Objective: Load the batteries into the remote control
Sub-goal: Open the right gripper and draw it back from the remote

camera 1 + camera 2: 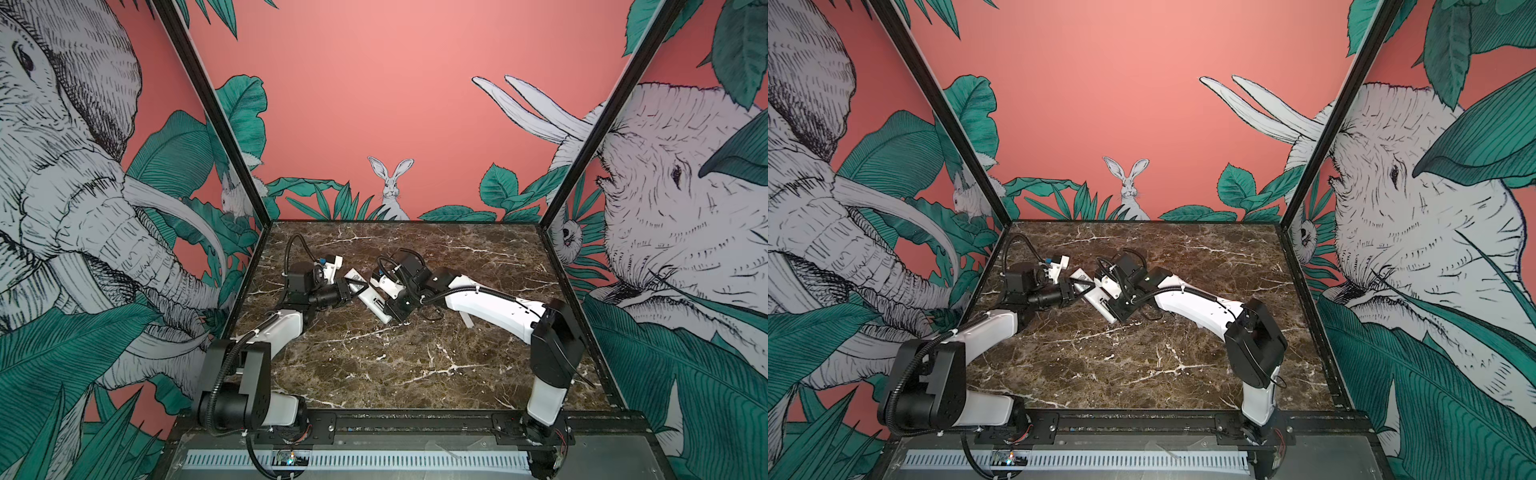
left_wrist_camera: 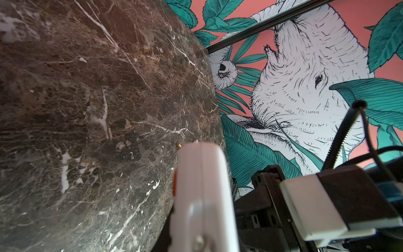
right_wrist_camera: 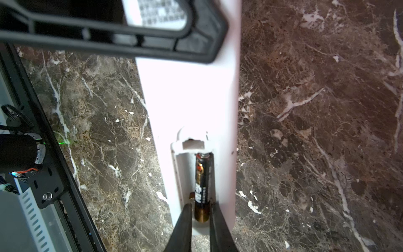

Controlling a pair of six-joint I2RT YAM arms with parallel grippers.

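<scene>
The remote control (image 1: 370, 297) (image 1: 1096, 293) is held back-up above the marble, aslant between the two arms. My left gripper (image 1: 353, 289) (image 1: 1079, 289) is shut on its far end, and one black finger (image 3: 109, 43) crosses the white back (image 3: 187, 98). The compartment is open. One dark battery (image 3: 201, 185) with a brassy end lies in one slot, and the slot beside it is bare. My right gripper (image 3: 201, 218) (image 1: 382, 311) straddles that battery's brassy end, slightly open, with a thin gap on one side. A small brassy tip (image 2: 178, 146) shows past the remote's end (image 2: 202, 185).
Brown marble tabletop (image 1: 374, 365) with black frame rails at the front (image 1: 415, 419) and posts at the back corners. A small white flat piece (image 1: 467, 320) lies on the marble beside the right forearm. Both arms meet near the table's middle left.
</scene>
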